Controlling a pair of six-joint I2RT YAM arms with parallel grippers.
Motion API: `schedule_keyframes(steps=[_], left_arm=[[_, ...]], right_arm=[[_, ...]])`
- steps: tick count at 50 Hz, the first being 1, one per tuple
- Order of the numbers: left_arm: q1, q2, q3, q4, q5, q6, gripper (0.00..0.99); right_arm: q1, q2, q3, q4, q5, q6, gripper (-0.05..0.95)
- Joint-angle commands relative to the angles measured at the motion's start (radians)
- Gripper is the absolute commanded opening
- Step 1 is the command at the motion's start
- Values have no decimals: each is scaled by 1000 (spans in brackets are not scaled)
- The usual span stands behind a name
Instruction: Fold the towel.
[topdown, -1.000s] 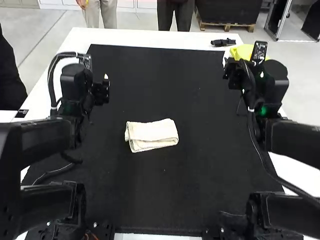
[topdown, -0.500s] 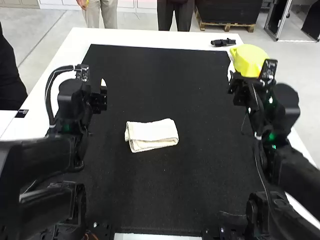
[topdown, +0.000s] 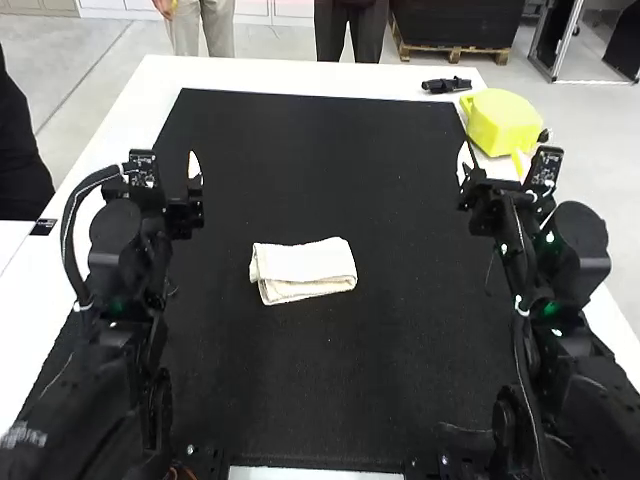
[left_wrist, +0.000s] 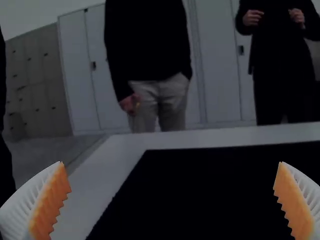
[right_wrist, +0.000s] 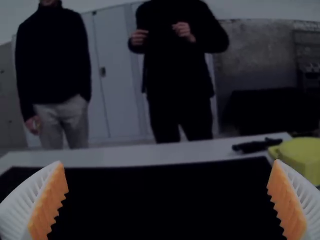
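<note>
From where I stand, the high view is bright, the white table (topdown: 300, 72) nearly glaring while the black mat (topdown: 330, 150) soaks up the light. The pale towel (topdown: 305, 262) catches plenty, with faint shading under its folds. Green glows dot the left arm (topdown: 118, 345) and right arm (topdown: 590, 375), and blur smears the left one low down. Both wrist views are dim, the mat sinking to almost flat black.

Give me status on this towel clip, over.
Both white ribbed grippers open, holding nothing. Cream cloth towel folded into a small rectangle, flat on black mat. Nothing in the way around it.
</note>
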Motion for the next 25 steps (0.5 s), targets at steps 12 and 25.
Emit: schedule_keyframes(steps=[12, 25], left_arm=[[-6, -336, -7, -201, 10, 12, 961], [-7, -380, -7, -260, 12, 13, 961]], right_arm=[[-21, -28, -12, 22, -20, -1, 921], [-71, -91, -50, 32, -26, -40, 921]])
